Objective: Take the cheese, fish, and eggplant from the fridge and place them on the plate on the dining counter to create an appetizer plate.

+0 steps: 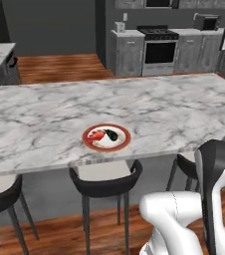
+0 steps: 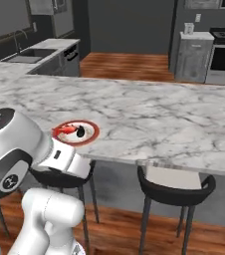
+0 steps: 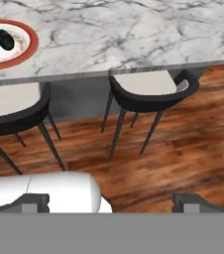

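The dining counter (image 1: 134, 107) is a long slab of white marble threaded with grey veins, smooth and faintly glossy, its front edge thick and squared; near that edge sits the plate (image 1: 106, 137), round and flat, white in the middle with a broad red-brown rim; on it lies the fish (image 1: 96, 135), a small reddish piece toward the plate's left in the left base view, and touching or just beside it the eggplant (image 1: 110, 134), a dark, almost black oval lump with a smooth skin; I cannot make out a yellow wedge on the plate from these angles. Under the counter's overhang stand stools (image 1: 105, 175) with black curved backs that wrap round pale, flat seat pads, on thin dark splayed legs; the floor (image 3: 183, 149) beneath is warm reddish-brown wood with streaked grain. In the hand view the gripper (image 3: 111, 203) hangs high over the floor in front of the stools, well apart from the plate (image 3: 5, 43), which shows at the upper left; its two small dark grey finger tips (image 3: 191, 202) stand far apart with nothing between them, so the jaws are wide and empty. Beyond the counter a steel-fronted stove (image 1: 159, 50) with a dark oven window sits among grey cabinets.
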Robot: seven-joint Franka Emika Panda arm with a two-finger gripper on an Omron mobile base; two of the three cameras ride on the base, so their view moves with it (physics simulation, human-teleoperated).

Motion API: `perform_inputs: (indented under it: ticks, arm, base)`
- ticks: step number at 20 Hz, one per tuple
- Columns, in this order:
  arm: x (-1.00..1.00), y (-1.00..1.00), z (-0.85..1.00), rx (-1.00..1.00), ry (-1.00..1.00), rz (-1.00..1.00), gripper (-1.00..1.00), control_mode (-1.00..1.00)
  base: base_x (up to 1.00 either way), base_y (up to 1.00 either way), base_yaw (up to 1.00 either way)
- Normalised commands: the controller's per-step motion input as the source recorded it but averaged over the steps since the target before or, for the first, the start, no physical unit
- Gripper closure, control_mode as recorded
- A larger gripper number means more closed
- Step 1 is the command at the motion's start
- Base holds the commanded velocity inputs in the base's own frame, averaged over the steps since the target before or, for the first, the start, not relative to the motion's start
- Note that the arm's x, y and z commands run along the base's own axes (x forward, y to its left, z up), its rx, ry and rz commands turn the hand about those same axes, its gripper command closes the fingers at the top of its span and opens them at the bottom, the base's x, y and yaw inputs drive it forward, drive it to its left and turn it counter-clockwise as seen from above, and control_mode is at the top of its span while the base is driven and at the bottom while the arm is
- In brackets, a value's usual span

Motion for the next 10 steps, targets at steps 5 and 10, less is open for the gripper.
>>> perform_inputs:
  ticks: [5,10]
  arm:
    - [0.00,0.00,0.00,0.00,0.00,0.00,-1.00,1.00]
    - [0.00,0.00,0.00,0.00,0.00,0.00,-1.00,1.00]
  base:
    - [0.02,-1.00,-0.13]
    - [0.06,-1.00,-0.16]
